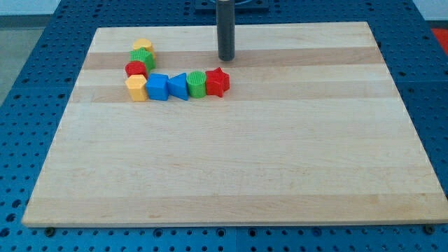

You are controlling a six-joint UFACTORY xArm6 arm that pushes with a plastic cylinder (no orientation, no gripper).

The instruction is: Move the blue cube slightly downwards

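Eight blocks sit in one curved chain at the upper left of the surface [231,175]. We have no gripper on this arm, only a rod, so there is nothing to open or close; my tip [226,59] rests on bare wood above the chain's right end.

The blue cube [157,87] lies to the view's lower left of my tip, well apart from it. It is wedged in the bottom row: yellow block [137,89] touching its left side, blue triangular block [178,86] touching its right, then green block [197,84] and red star [218,82].

The red block [136,68] sits just above and left of the cube, with a second green block [143,57] and second yellow block [143,45] stacked further up.

Judgement: we need contact on the cube's top face, then a short push toward the view's bottom. Approach room there is narrow because of the red block. Below the row the wood is open. Risk: neighbours dragged along.
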